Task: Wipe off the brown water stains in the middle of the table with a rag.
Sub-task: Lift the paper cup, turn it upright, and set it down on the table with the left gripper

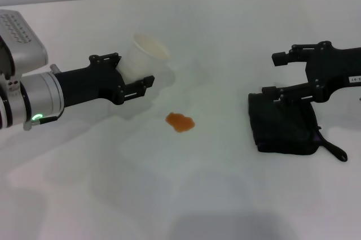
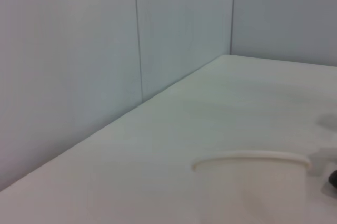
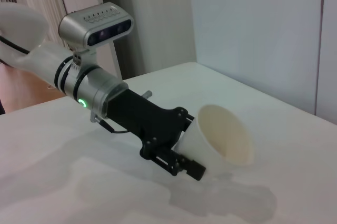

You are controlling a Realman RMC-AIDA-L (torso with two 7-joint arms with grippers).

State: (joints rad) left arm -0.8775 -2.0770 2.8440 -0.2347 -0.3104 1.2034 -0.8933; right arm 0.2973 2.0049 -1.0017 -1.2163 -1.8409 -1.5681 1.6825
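The left gripper (image 1: pixel 132 79) is clamped on a white cup (image 1: pixel 142 56), holding it tilted above the table (image 1: pixel 225 195), its mouth turned away from the arm. Just beyond and below that gripper's fingertips, apart from them, lie the brown water stains (image 1: pixel 180 121): one small orange-brown blotch with a ragged outline, far smaller than the cup. The right gripper (image 1: pixel 275 74) hangs with its fingers spread, the lower one directly over the rag (image 1: pixel 282 124), a dark, crumpled cloth bundle with a thin loop strap trailing from its far corner.
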